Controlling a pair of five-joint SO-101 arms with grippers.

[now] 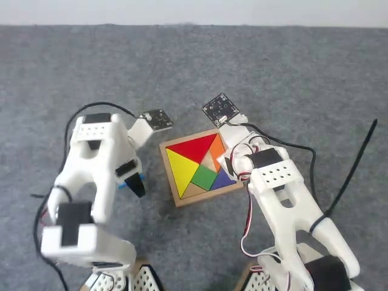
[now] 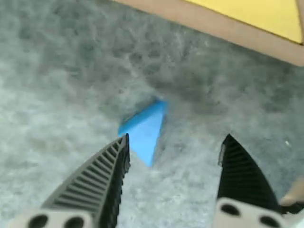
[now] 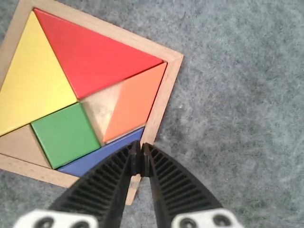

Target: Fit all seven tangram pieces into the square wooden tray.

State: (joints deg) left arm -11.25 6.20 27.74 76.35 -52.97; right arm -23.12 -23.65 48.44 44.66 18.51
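Noting surroundings first: grey carpet (image 1: 291, 73) covers the table, and a black cable (image 1: 354, 167) runs off at 3 o'clock. In the high view the right arm (image 1: 285, 194) overhangs the 3 o'clock rim of the wooden tray (image 3: 164, 90) and hides part of it. The left arm (image 1: 97, 163) stands at 9 o'clock, off the tray.

Light-blue triangle (image 2: 145, 133) lies flat on the carpet outside the tray, at its 9 o'clock side and apart from the rim. Left pincer (image 2: 176, 138) is spread wide. The triangle sits just beside one fingertip (image 2: 122, 145) and well short of the other; contact cannot be judged.

Right pincer (image 3: 140, 154) is closed on nothing, tips pressed together over the tray rim beside the dark blue piece (image 3: 99, 156).

Tray contents, read from the high view:
- red triangle (image 3: 95, 57) at 12 o'clock
- yellow triangle (image 3: 33, 90) at 9
- orange piece (image 3: 135, 99) at 2
- green square (image 3: 64, 135) at 6
- dark blue piece at 4

Two pale wood-coloured patches show, one at centre (image 3: 102, 109) and one at 7 o'clock (image 3: 16, 145). Cannot tell whether they are pieces or bare tray floor.
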